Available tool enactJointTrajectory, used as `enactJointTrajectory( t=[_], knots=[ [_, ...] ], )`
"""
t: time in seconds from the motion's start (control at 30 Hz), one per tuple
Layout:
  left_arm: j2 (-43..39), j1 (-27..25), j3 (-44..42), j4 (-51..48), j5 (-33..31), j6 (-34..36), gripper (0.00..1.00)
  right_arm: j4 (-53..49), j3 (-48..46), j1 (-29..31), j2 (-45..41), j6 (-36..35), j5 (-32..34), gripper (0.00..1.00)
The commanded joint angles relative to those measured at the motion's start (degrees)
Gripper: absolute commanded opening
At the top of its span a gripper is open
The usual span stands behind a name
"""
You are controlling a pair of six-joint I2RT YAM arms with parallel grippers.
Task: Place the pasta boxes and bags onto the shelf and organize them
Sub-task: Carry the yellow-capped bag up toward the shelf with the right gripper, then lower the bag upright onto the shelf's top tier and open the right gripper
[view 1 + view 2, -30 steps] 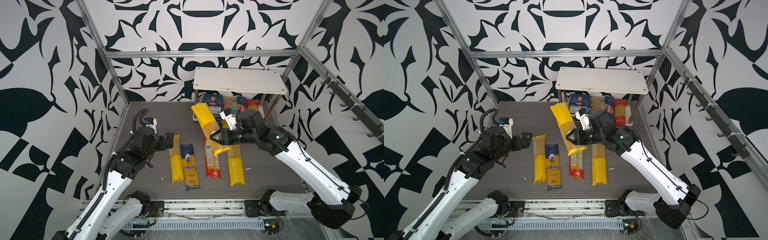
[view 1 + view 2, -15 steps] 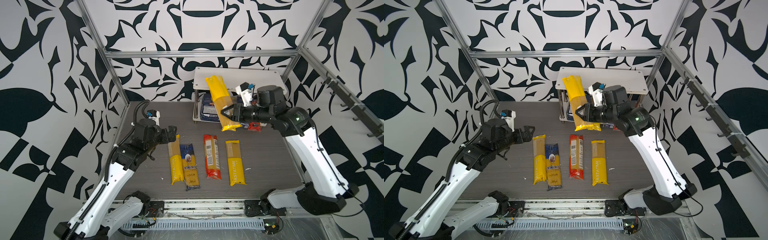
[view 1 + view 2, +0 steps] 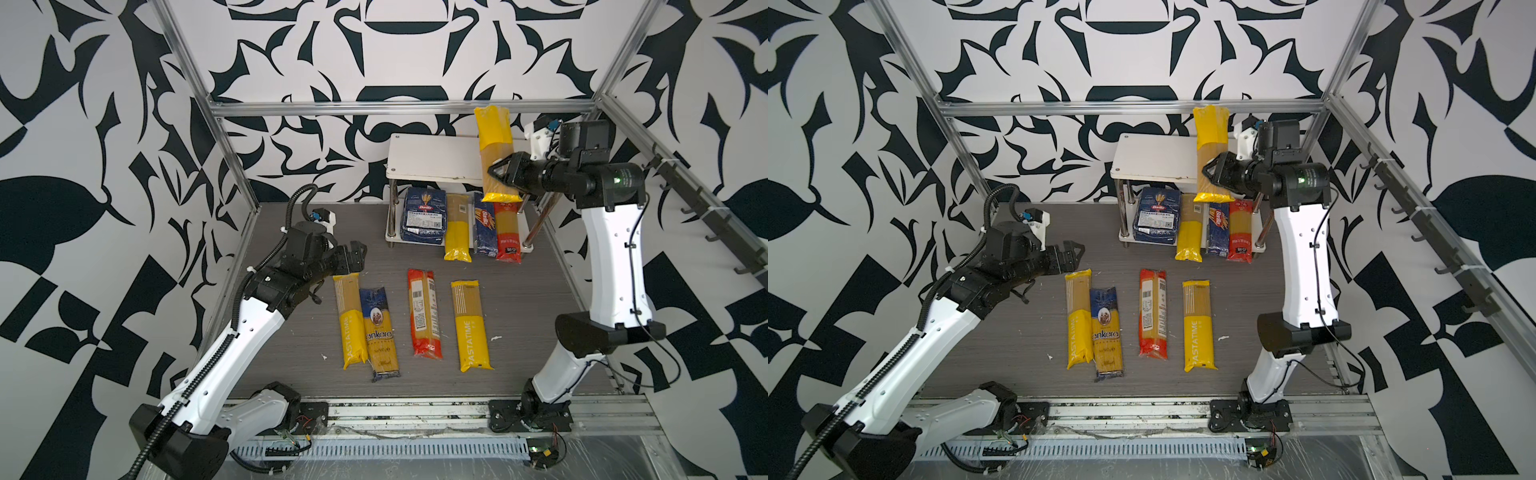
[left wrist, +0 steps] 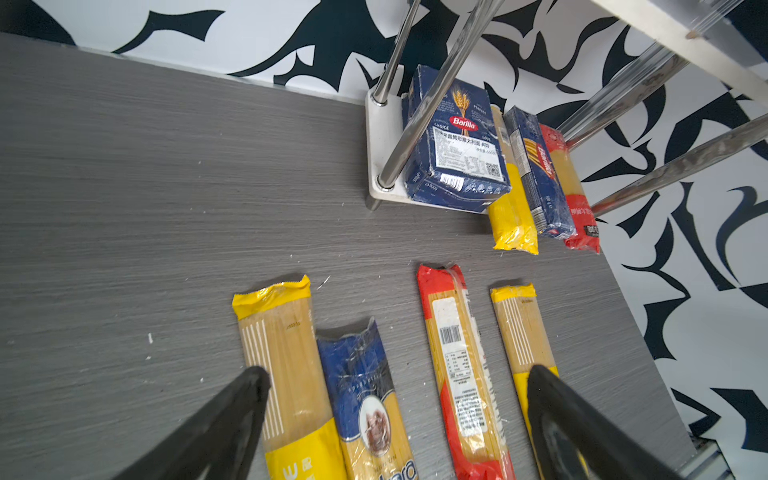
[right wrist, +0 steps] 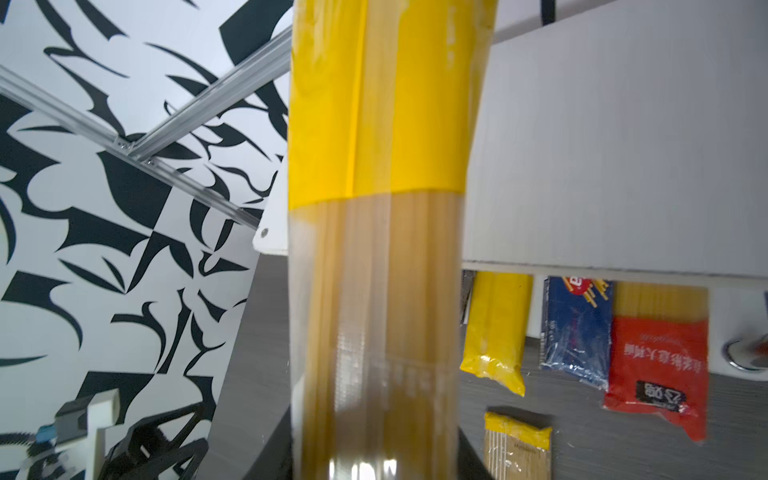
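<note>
Right pincer [image 3: 498, 176] is clenched on the yellow bag [image 3: 493, 129], poised over the right end of the shelf [image 3: 432, 160]. It should level the bag, square it with the top board and lower it flat. Left pincer [image 3: 357, 259] hangs released above the counter [image 3: 519, 311].

I see one yellow-ended clear spaghetti bag [image 3: 494, 153] aloft over the white two-tier chrome-post shelf [image 3: 432, 160]; four more bags [image 3: 424, 316] lie flat in front.

Seven bags [image 3: 424, 318], apparently two boxes [image 3: 424, 216].
</note>
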Motion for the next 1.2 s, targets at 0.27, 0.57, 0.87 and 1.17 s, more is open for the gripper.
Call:
enactJointTrajectory(
  t=[0.27,0.57,0.87,1.17],
  knots=[
    [5.7,0.2,2.9,3.6,2.8,0.9,0.99,5.5,12.6,-17.2,8.1,-2.4,-6.6,0.19],
    [8.3,0.1,3.4,5.0,4.0,1.5,0.99,5.9,11.8,-21.0,10.3,-2.4,-8.4,0.19],
    [8.3,0.2,3.1,4.5,3.9,3.3,0.99,5.8,12.1,-21.1,12.5,-2.4,-8.8,0.48],
    [8.3,0.2,2.8,3.5,4.1,3.6,0.99,6.2,10.2,-21.1,9.5,-3.4,-5.4,0.95]
  ],
)
